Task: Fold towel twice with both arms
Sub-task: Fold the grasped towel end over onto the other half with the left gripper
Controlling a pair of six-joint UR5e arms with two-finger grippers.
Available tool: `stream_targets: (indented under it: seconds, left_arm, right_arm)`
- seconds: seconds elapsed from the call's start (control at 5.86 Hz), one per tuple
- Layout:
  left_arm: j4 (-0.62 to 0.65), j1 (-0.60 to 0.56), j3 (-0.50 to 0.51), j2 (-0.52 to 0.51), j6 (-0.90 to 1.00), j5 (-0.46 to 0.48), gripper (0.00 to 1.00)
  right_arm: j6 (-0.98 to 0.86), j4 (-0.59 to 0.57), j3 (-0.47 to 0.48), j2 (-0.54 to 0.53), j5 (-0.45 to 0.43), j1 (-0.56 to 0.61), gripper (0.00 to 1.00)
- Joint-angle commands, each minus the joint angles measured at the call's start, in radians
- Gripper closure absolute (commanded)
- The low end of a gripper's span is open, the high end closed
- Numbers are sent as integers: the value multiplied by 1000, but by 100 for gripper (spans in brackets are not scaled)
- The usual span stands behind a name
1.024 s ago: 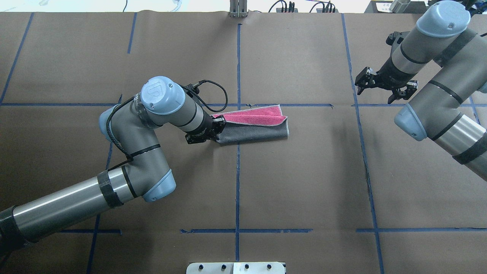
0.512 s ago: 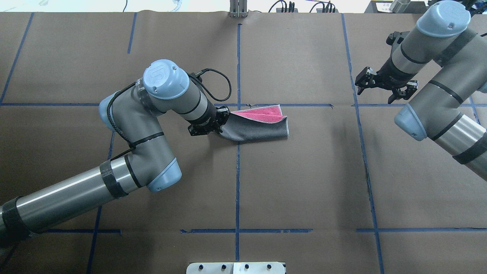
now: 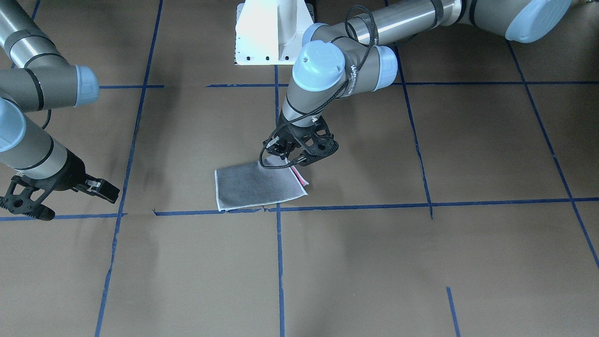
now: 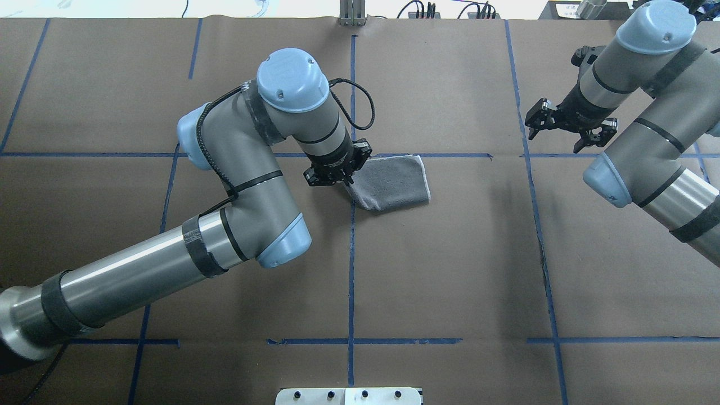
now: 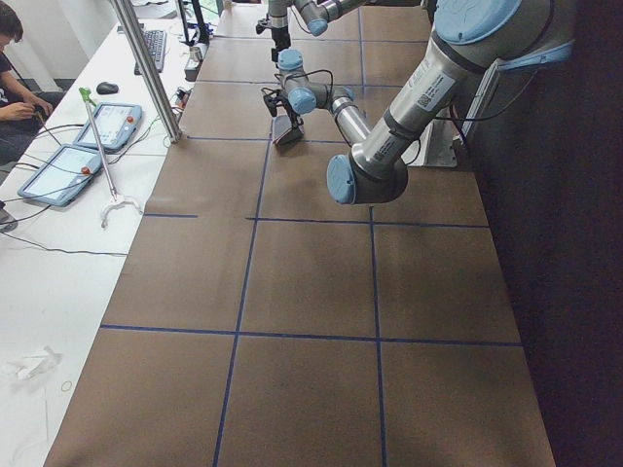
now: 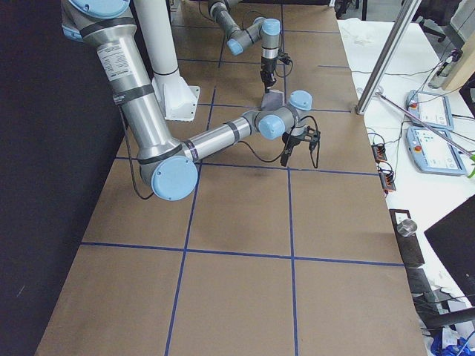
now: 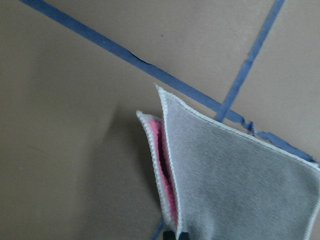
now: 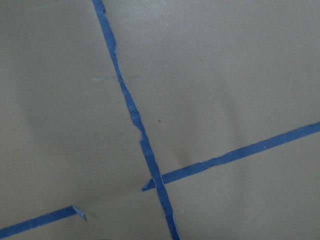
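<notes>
The towel (image 4: 394, 183) lies folded near the table's middle with its grey face up, beside a blue tape crossing. A thin pink edge (image 3: 302, 179) shows on the side under my left gripper. My left gripper (image 4: 345, 175) is shut on the towel's folded-over edge and holds it a little above the layers below. In the left wrist view the grey layer (image 7: 240, 175) hangs over a pink strip (image 7: 165, 165). My right gripper (image 4: 556, 136) is open and empty, held above bare table far to the towel's right, seen at the left in the front view (image 3: 70, 202).
Blue tape lines (image 4: 351, 270) divide the brown table into squares. The white pedestal base (image 3: 273, 32) stands at the robot's side. A metal plate (image 4: 349, 395) sits at the near edge. A person (image 5: 15, 58) and tablets (image 5: 58, 173) are at the side bench.
My left gripper has carried the towel's left end up and to the right over the rest. The pink face is now covered and the towel looks a little narrower. The right arm has not moved.
</notes>
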Motion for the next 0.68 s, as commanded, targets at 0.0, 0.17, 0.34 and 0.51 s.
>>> stream_targets:
  seconds: [0.0, 0.17, 0.34, 0.51]
  left_arm:
    - [13, 9, 137, -122, 11, 25, 100]
    - [14, 14, 209, -176, 66, 39, 100]
    - [16, 62, 272, -219, 127, 124, 100]
    - [13, 82, 342, -263, 148, 161, 100]
  right_arm:
    - [0, -3, 10, -2, 2, 1, 0]
    - [0, -3, 11, -2, 3, 6, 0]
    - [-2, -3, 12, -2, 5, 6, 0]
    - [-2, 0, 38, -30, 3, 4, 0]
